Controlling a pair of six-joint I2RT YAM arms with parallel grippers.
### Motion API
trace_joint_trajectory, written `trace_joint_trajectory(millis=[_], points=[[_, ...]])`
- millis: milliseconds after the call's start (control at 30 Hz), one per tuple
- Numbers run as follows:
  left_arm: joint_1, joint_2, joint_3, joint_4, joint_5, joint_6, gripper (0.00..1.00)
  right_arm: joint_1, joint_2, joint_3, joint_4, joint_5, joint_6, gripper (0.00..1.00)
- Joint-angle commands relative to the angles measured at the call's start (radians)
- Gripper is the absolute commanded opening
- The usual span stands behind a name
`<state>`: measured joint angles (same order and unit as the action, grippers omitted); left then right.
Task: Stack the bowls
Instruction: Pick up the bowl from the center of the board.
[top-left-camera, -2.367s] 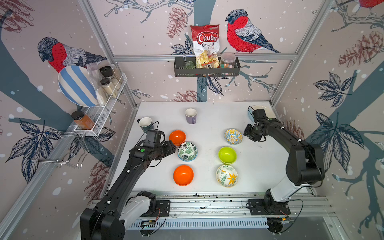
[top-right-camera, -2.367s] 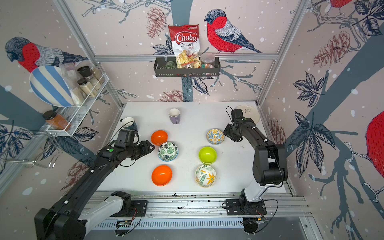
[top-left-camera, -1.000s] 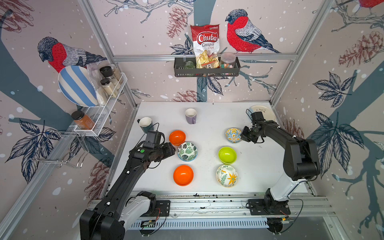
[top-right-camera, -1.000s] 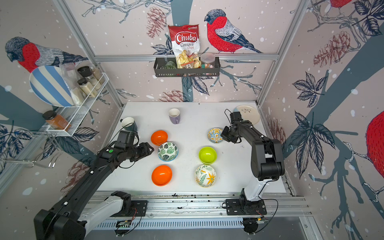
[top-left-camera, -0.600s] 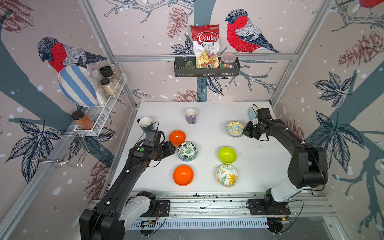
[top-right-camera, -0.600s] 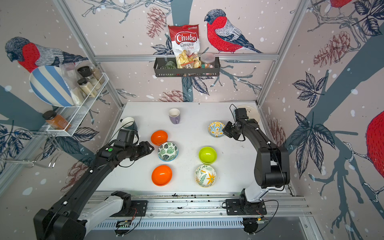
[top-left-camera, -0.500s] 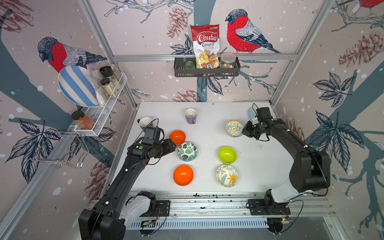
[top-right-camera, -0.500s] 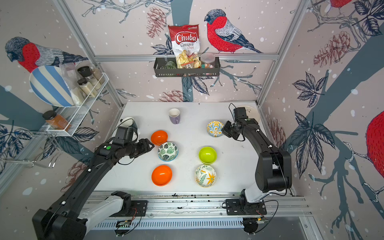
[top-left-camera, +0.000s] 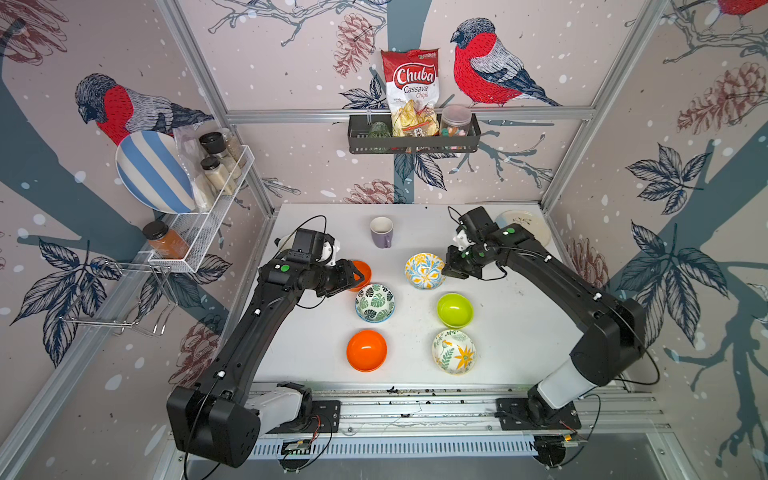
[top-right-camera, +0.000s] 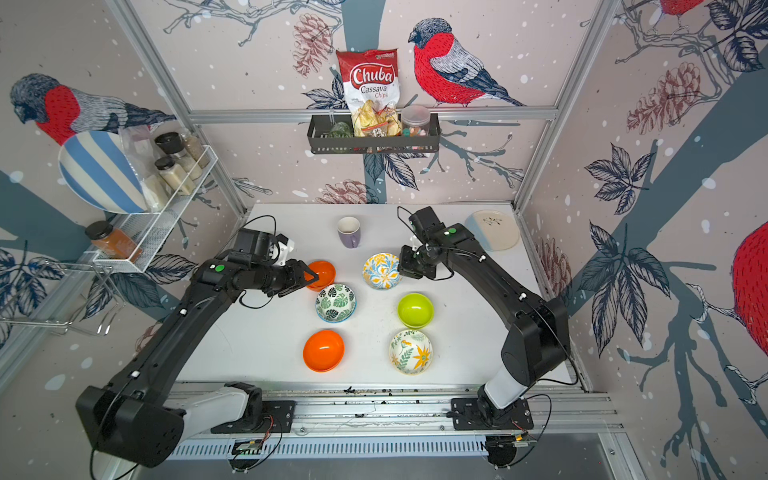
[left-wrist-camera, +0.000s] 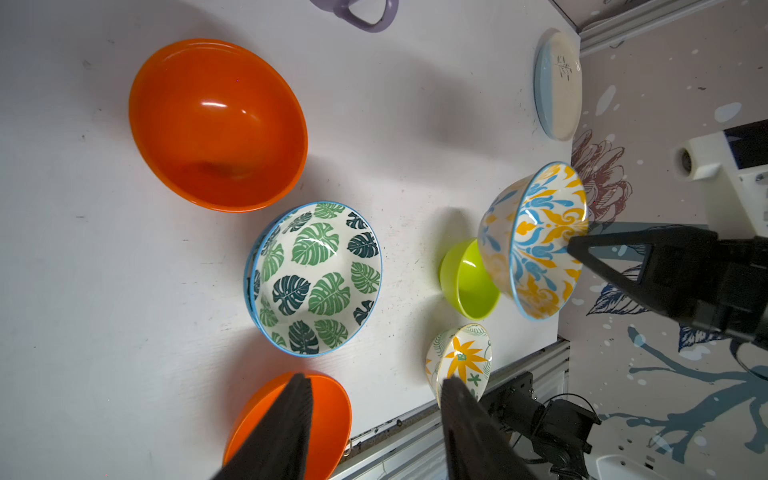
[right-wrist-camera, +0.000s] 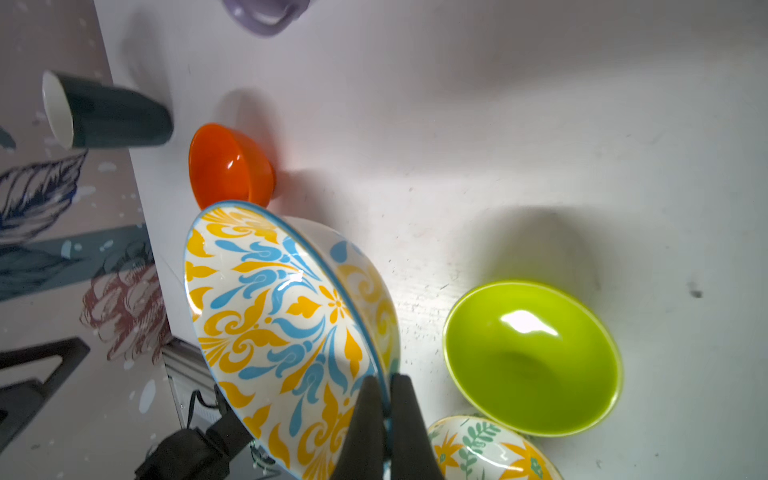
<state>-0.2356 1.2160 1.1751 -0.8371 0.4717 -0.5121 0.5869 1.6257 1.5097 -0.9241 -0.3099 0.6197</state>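
Observation:
My right gripper (right-wrist-camera: 384, 380) is shut on the rim of a yellow-blue patterned bowl (top-left-camera: 424, 271), holding it tilted above the table. Its fingers pinch the blue edge. My left gripper (top-left-camera: 358, 276) hangs open and empty over the near rim of the back orange bowl (top-right-camera: 323, 272). On the table in both top views stand a white bowl with green leaves (top-left-camera: 375, 302), a lime green bowl (top-left-camera: 455, 309), a second orange bowl (top-left-camera: 366, 350) and a white bowl with yellow flowers (top-left-camera: 454, 351). The left wrist view shows the left gripper (left-wrist-camera: 374, 378) with a wide gap.
A purple mug (top-left-camera: 382, 232) stands at the back. A dark mug (right-wrist-camera: 108, 112) sits at the table's left edge behind my left arm. A blue-and-cream plate (top-left-camera: 525, 226) lies in the back right corner. A wire rack (top-left-camera: 199, 232) hangs on the left wall.
My right gripper has lifted the yellow-blue bowl and carried it left, toward the table's middle. The left gripper's jaws have narrowed a little and the arm has shifted slightly.

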Motion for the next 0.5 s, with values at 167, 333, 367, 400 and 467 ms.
trace_joint_trajectory(millis=[167,333,367,400,467], points=[[-0.023,0.006,0.023,0.008,0.097,0.037,0.48,0.142,0.091,0.141,-0.087,-0.064,-0.039,0.0],[-0.048,0.002,0.018,-0.029,0.079,0.071,0.46,0.199,0.149,0.228,-0.127,-0.099,-0.06,0.0],[-0.052,0.0,0.015,-0.037,0.07,0.077,0.45,0.207,0.158,0.244,-0.132,-0.1,-0.064,0.0],[-0.054,-0.002,0.012,-0.046,0.057,0.08,0.44,0.216,0.165,0.258,-0.143,-0.1,-0.068,0.0],[-0.056,-0.007,-0.001,-0.053,0.043,0.083,0.41,0.223,0.178,0.283,-0.155,-0.111,-0.072,0.0]])
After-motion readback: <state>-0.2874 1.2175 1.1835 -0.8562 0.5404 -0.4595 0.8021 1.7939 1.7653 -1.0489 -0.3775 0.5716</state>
